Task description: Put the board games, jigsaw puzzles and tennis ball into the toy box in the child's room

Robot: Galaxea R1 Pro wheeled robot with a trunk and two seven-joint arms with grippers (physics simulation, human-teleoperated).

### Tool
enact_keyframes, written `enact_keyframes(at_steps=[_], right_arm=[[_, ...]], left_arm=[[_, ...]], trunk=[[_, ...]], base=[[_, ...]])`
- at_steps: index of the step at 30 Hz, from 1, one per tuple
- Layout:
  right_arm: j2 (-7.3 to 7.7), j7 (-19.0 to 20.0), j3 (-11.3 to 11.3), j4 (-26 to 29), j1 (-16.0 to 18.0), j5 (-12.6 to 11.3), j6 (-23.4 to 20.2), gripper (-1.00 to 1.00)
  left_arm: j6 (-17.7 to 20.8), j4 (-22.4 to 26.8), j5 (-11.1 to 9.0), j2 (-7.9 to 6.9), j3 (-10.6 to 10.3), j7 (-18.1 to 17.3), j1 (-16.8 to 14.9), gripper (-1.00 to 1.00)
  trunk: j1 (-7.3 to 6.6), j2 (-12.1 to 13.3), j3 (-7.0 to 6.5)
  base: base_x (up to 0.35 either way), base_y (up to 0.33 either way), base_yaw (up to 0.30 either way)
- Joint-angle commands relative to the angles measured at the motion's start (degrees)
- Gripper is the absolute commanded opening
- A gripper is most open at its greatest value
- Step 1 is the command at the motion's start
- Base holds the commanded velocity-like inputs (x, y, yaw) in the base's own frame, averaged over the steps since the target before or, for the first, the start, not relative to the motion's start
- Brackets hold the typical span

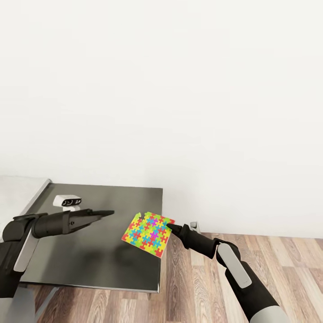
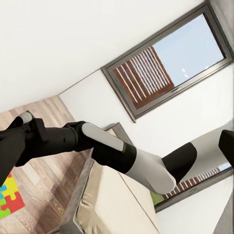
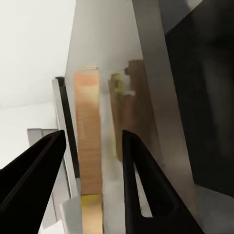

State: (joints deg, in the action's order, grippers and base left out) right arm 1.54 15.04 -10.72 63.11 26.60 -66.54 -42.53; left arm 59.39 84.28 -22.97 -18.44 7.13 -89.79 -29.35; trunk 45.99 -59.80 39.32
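My right pincer (image 1: 171, 226) sits at the edge of the jigsaw puzzle (image 1: 148, 234), its dark tip touching the puzzle's right side near its far corner. The puzzle — a bright square of red, yellow, green and blue pieces — is tilted up over the corner of the dark table (image 1: 89, 264), partly past the table's edge, with wooden floor (image 1: 251, 260) beyond it. Through my right wrist camera I look along my two black fingers (image 3: 141, 185): they stand apart, and the puzzle's thin wood-coloured edge (image 3: 89, 141) runs up between them, nearer the one finger than the other. I cannot tell whether either pad actually presses it, so I would not say whether this pincer is clamped on the edge or open around it.

My left pincer (image 1: 107, 213) hangs over the table, well to the far side of the puzzle from my right one, its fingers wide open and carrying nothing. Just behind it is the small white camera mounted on my left wrist. My left wrist camera catches my right arm (image 2: 97, 146) reaching across, a corner of the puzzle (image 2: 9, 197), and a window (image 2: 165, 63) in the white wall.
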Motion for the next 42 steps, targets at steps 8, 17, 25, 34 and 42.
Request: enact_keyframes(at_steps=[8,17,25,34,42], right_arm=[[-0.04,0.17,0.00,-0.01,0.04,0.18,-0.01,-1.00],[-0.05,0.17,-0.02,-0.01,0.05,0.20,-0.01,-1.00],[-0.05,0.17,-0.11,-0.01,0.03,0.24,0.05,-1.00],[-0.10,0.17,-0.24,-0.01,0.03,0.24,0.16,-1.00],[-0.07,0.17,0.16,-0.01,-0.36,0.18,0.58,-1.00]], left_arm=[[0.61,0.01,-0.40,-0.02,-0.26,-0.21,-0.05,1.00],[0.61,0.01,-0.41,-0.02,-0.44,-0.21,-0.11,1.00],[0.61,0.01,-0.33,0.07,-0.69,-0.21,-0.42,1.00],[0.61,-0.04,-0.08,0.21,-0.80,-0.21,-0.61,1.00],[0.61,-0.08,0.11,0.25,-0.80,-0.21,-0.62,1.00]], trunk=[[-1.76,3.19,-1.40],[-3.74,6.80,-3.01],[-5.49,10.01,-4.45],[-7.47,13.62,-6.07],[-9.23,16.83,-7.50]], base=[[0.000,0.000,0.000],[0.000,0.000,0.000],[0.000,0.000,0.000],[-0.101,0.000,0.000],[-0.006,0.000,0.000]])
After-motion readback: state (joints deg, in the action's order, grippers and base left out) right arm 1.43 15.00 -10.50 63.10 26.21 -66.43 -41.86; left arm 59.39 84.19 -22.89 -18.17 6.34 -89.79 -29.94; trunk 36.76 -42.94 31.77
